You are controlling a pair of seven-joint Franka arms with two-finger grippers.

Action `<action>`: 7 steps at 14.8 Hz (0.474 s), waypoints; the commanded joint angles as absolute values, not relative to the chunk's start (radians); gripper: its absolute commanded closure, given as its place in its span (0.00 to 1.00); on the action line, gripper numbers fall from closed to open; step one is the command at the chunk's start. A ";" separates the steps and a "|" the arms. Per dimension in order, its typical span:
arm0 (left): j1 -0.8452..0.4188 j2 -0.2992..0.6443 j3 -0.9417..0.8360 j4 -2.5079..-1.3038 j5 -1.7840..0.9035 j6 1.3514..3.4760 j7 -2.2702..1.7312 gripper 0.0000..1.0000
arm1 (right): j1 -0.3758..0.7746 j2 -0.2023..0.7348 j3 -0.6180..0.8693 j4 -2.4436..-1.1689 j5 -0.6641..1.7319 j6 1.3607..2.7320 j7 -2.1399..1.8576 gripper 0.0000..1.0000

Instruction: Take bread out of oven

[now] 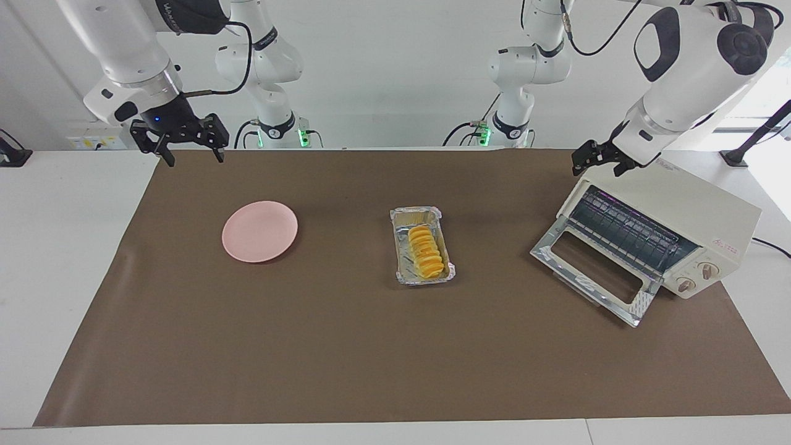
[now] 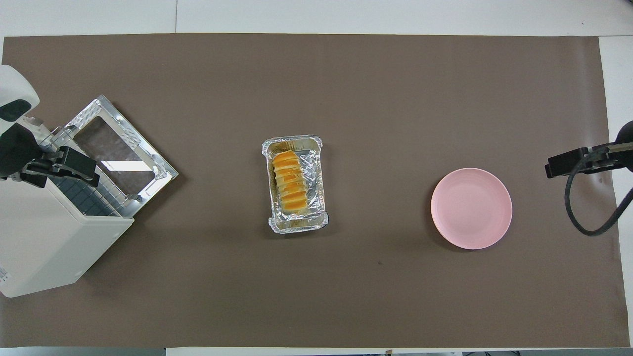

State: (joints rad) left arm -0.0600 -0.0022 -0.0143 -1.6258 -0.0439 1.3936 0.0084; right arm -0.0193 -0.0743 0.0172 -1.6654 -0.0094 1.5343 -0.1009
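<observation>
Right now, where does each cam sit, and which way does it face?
Facing view: high across the table, facing the robots; both arms, right gripper raised, left gripper over the toaster oven.
Overhead view: above the table's middle, looking steeply down; only gripper tips show.
Shared: bread in its foil tray, pink plate, oven door open.

Bread [image 1: 426, 251] in tray [image 1: 401, 276] (mid-table), between plate [image 1: 259, 231] and oven [image 1: 710, 213] at left arm's end.
</observation>
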 commanded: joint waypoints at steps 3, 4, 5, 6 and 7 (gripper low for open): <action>-0.071 -0.077 -0.021 -1.701 -0.023 1.407 0.015 0.00 | -0.028 -0.095 0.031 -1.686 0.005 1.529 -0.097 0.00; -0.075 -0.072 -0.021 -1.697 -0.021 1.419 0.017 0.00 | -0.026 -0.095 0.035 -1.684 0.005 1.529 -0.098 0.00; -0.080 -0.066 -0.023 -1.691 -0.011 1.451 0.029 0.00 | -0.025 -0.100 0.047 -1.689 0.021 1.534 -0.095 0.00; -0.080 -0.063 -0.023 -1.687 -0.011 1.460 0.038 0.00 | -0.018 -0.100 0.063 -1.692 0.023 1.543 -0.086 0.00; -0.081 -0.061 -0.025 -1.684 -0.012 1.462 0.037 0.00 | -0.006 -0.100 0.066 -1.693 0.023 1.548 -0.074 0.00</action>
State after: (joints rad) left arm -0.0669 -0.0594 -0.0274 -1.6762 -0.0324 1.4328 0.0214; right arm -0.0159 -0.0747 0.0473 -1.6654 0.0078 1.5342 -0.1006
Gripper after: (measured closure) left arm 0.000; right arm 0.000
